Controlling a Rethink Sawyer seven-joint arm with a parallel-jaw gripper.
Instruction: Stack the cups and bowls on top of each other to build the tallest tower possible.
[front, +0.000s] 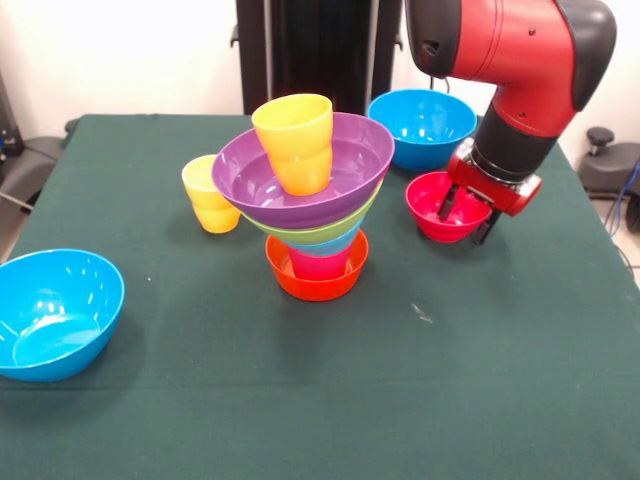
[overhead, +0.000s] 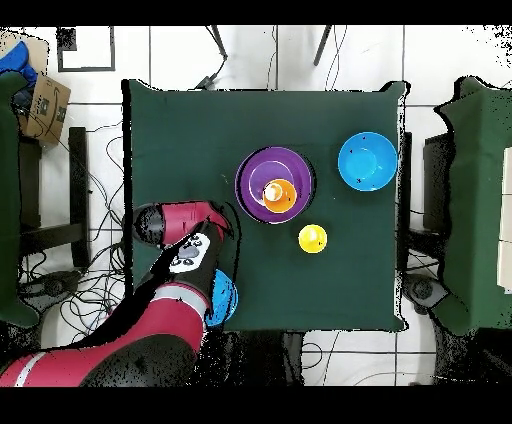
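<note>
Front view, tool: the tool hangs over the small red bowl, fingers spread apart, one tip inside the bowl, the other outside its rim; nothing gripped.
Red bowl: on the table, just beside a blue bowl.
Tower: the tower stands mid-table, orange bowl at base, purple bowl tilted on top holding a yellow cup.
Elsewhere: yellow cup beside tower; second blue bowl at table's edge.

No readable text, label, brand, number or sign on anything in either view.
</note>
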